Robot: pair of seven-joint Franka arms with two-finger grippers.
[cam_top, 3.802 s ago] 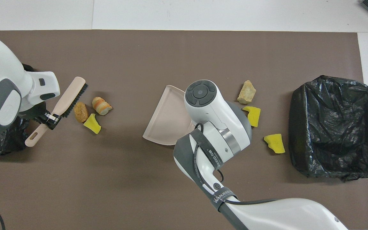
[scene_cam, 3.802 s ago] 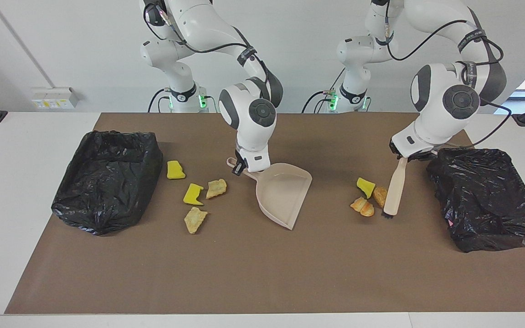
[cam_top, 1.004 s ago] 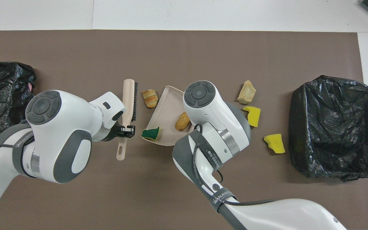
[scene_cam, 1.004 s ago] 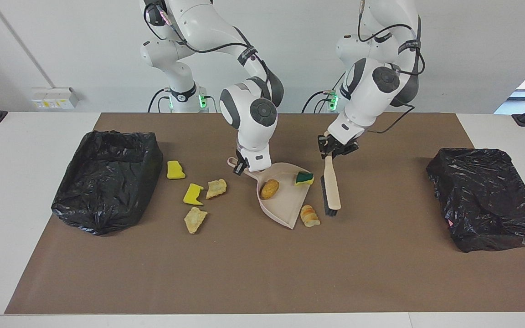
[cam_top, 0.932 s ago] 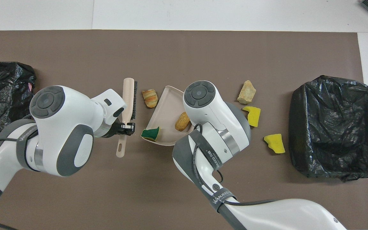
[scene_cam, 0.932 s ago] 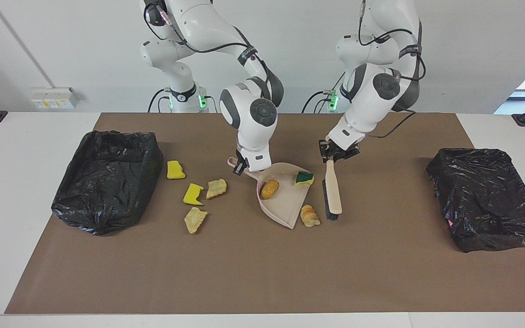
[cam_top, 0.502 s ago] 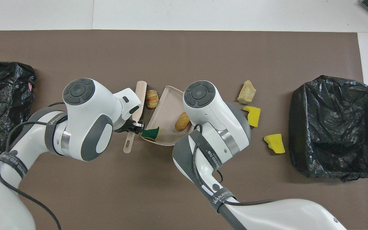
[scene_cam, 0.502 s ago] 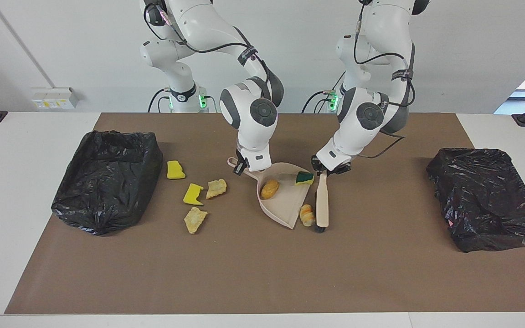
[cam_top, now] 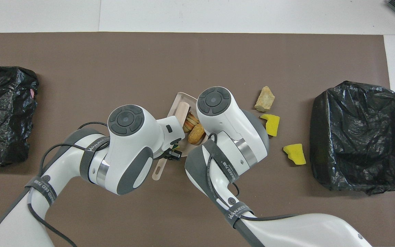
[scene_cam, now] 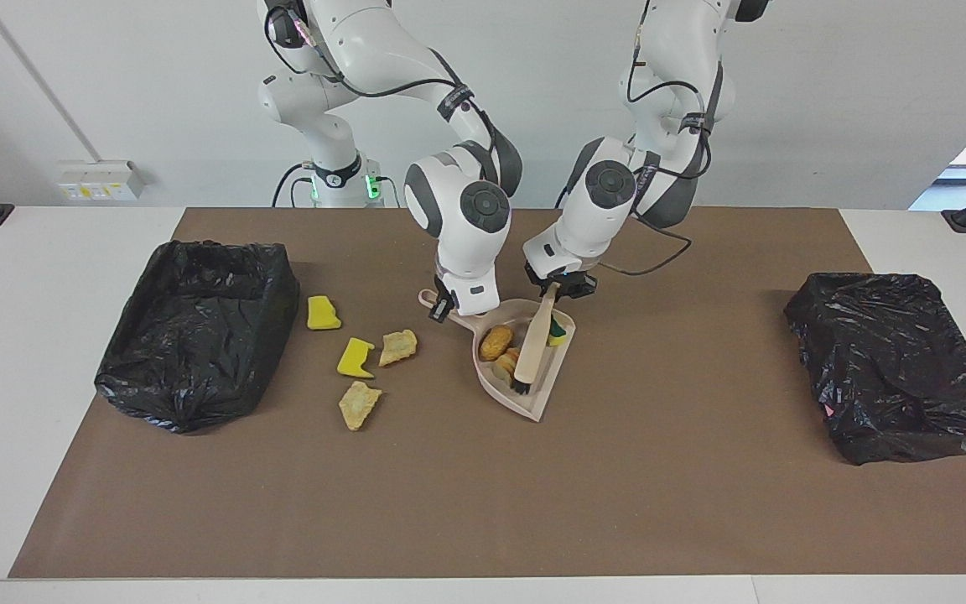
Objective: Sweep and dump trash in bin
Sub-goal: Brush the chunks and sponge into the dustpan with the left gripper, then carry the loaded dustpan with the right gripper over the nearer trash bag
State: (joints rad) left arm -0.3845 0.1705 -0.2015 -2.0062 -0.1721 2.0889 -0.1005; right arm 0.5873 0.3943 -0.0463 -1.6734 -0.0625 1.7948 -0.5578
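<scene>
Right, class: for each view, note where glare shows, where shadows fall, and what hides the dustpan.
Facing view: glare flecks the bin bag at the left arm's end; soft shadows lie on the mat under the arms; the dustpan shows plainly. Overhead view: the left arm and right arm cover most of the dustpan; a strip with scraps on it shows between them.

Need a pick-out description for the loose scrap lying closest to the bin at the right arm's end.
Start at the black-bagged bin at the right arm's end of the brown mat. Four loose scraps lie between it and the beige dustpan. The one closest to the bin is a plain yellow sponge chunk, also the nearest of the four to the robots; its neighbours are another yellow chunk and two tan crusty lumps.
</scene>
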